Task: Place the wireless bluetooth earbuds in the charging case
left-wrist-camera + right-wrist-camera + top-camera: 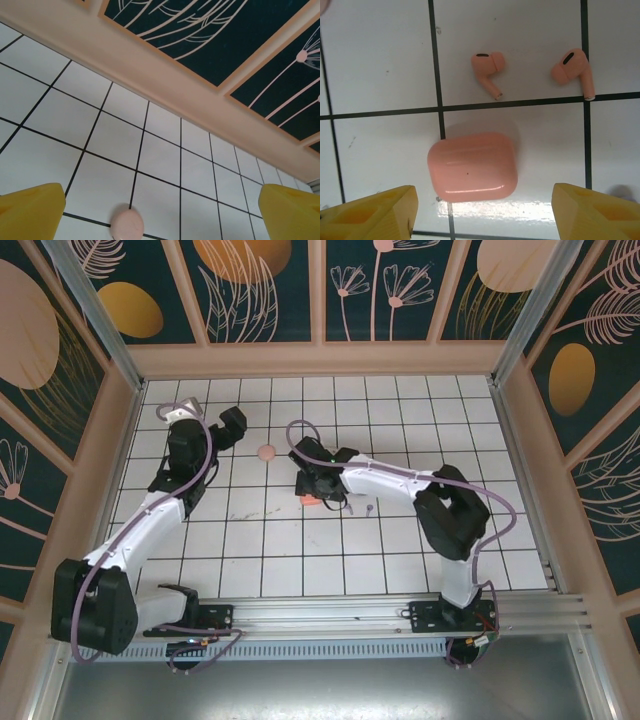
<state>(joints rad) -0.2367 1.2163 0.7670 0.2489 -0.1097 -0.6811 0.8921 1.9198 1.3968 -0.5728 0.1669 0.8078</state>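
Earbuds point(487, 70) lie loose on the table point(380, 60) just beyond the shut case point(472, 166). They look tiny, light and slick, so pinch across the bulb, not the stem. Your right gripper point(485, 200) hangs wide and empty over the case, and your left gripper point(161, 200) is wide too.

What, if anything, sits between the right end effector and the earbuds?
The case, lid seemingly shut, lies on the tile between the open right end effector and the two earbuds beyond it. Nothing else visible is in the way.
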